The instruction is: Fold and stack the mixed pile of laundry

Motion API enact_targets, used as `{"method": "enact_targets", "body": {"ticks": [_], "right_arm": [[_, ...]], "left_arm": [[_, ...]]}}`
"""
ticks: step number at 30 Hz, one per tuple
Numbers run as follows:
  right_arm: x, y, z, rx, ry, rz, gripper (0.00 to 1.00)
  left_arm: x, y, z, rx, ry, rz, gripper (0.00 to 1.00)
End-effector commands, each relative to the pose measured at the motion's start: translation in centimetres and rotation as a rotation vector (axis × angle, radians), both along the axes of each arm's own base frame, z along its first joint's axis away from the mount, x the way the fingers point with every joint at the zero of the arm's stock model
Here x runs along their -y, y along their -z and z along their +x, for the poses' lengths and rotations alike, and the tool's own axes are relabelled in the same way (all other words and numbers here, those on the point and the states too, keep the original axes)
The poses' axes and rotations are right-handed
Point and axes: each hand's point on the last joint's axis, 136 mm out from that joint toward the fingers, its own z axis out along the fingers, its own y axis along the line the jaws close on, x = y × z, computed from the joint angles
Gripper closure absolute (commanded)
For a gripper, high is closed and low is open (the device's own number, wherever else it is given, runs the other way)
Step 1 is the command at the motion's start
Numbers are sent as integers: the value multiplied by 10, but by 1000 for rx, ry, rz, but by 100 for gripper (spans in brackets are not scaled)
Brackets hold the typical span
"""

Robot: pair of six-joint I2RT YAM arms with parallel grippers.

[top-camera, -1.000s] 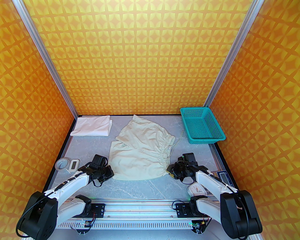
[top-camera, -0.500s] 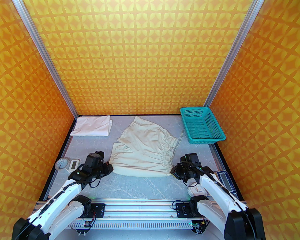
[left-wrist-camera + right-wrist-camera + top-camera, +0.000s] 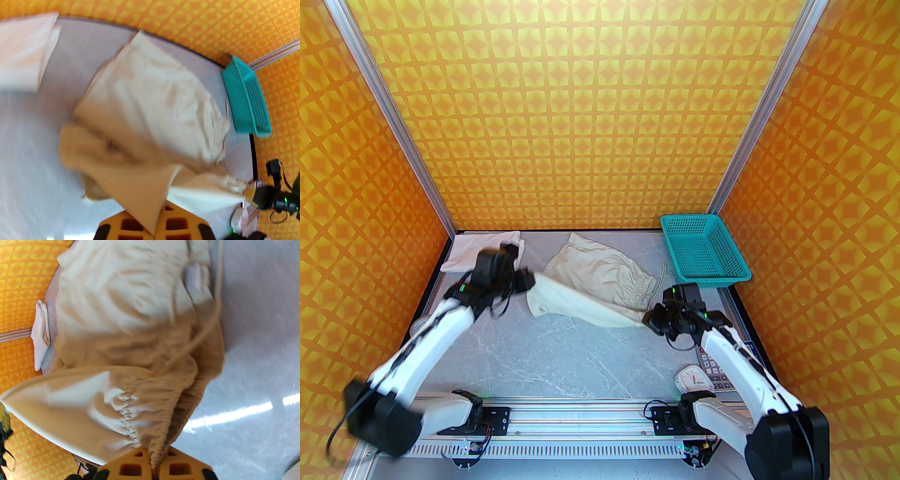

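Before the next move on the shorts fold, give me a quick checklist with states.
1. left claw shut on shorts edge: ok.
2. right claw shut on the waistband end: ok.
3. Held edge off the table, stretched between the claws: ok.
4. drawstring tucked in: not ok, trails loose toward the basket.
5. T-shirt apart from shorts: ok, folded at far left.
6. Layers lined up underneath: cannot tell, blurred.

Teal plastic mesh basket (image 3: 712, 280), far right of grey marbled table (image 3: 562, 356); white dial timer (image 3: 693, 378) beside a keypad device (image 3: 715, 368), near right edge; orange patterned walls (image 3: 600, 117); two aluminium corner posts (image 3: 393, 117)
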Motion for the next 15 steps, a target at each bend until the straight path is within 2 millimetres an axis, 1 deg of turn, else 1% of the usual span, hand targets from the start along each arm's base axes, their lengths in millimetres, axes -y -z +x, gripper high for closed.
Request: {"method": "enact_targets", "body": {"ticks": [1,3,4,7,9,11,15], "right_arm": [[11,-15,31,79,28,-35,100],[14,-22,46,100,39,-28,100],[16,-26,53,108,44,-30,100],[21,-35,73,130,56,-24,100],[24,-37,84,136,67,-8,100],[29,-39,95,149,90,5,100],[36,-32,111,147,118,26,100]], "left_arm": [[0,-36,46,143,-2,44,100],[5,-42,70,162,2,48,100],[8,-51,81,181,5,45,100],[20,-52,114,188,28,38,100],[26,-51,133,191,38,39,100],[33,-46,152,190,45,37,100],[45,-30,185,177,61,24,100]]}}
